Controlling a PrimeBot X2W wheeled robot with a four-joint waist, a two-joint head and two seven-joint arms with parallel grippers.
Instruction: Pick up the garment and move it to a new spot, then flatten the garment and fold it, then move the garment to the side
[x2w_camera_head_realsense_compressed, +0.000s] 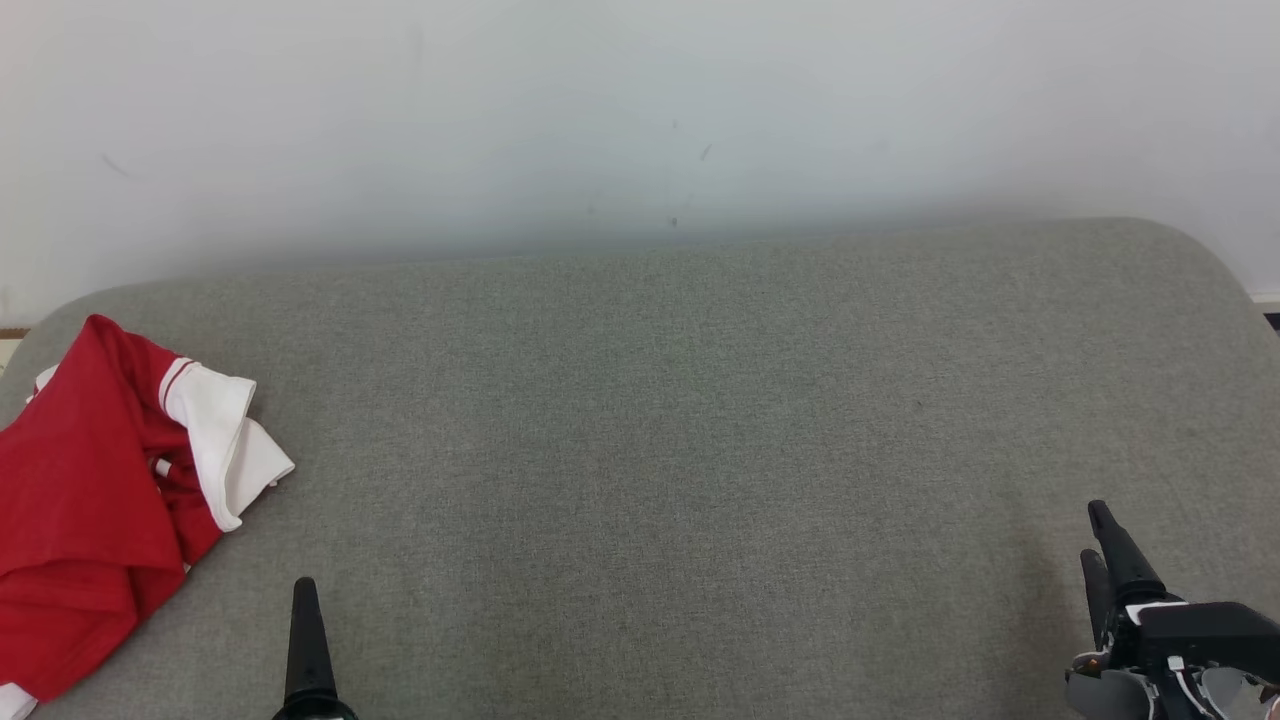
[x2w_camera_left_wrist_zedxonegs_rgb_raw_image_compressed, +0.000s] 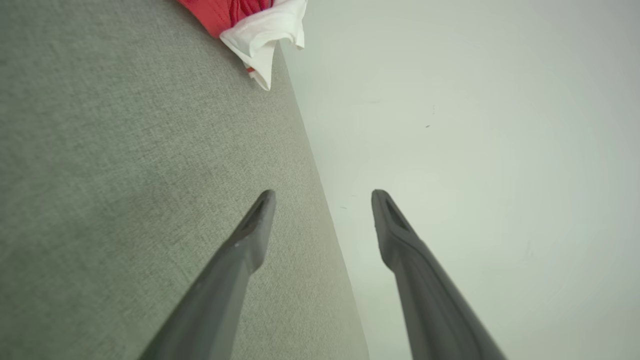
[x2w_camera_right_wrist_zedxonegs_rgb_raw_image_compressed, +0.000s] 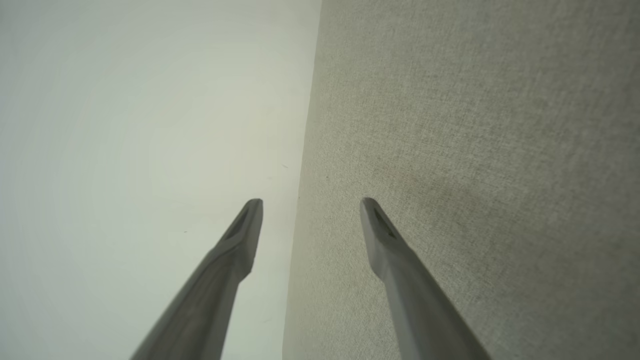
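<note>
Dark fingers of the left gripper stand well apart in its wrist view, with nothing between them. The right gripper is spread just as wide and is just as empty. Both hang low at the near edge of the grey padded surface, one at each lower corner of the head view, and neither touches any cloth.

Further out, the garment is a red piece with white trim. It lies in a crumpled heap at the far left end of the surface, up and to the left of the left gripper and well apart from the right one. A pale wall rises behind.

Judging by that rumpled heap, nothing of the task looks done. The garment has not been lifted, and the carrying, flattening, folding and setting aside all seem left to do.

The head view gives the whole heap and where it lies relative to both arms. There the right fingers overlap and the left gripper shows as a single finger, so it is the wrist views that settle how wide each pair stands. The left wrist view adds a close look at a white-trimmed corner of the cloth.
</note>
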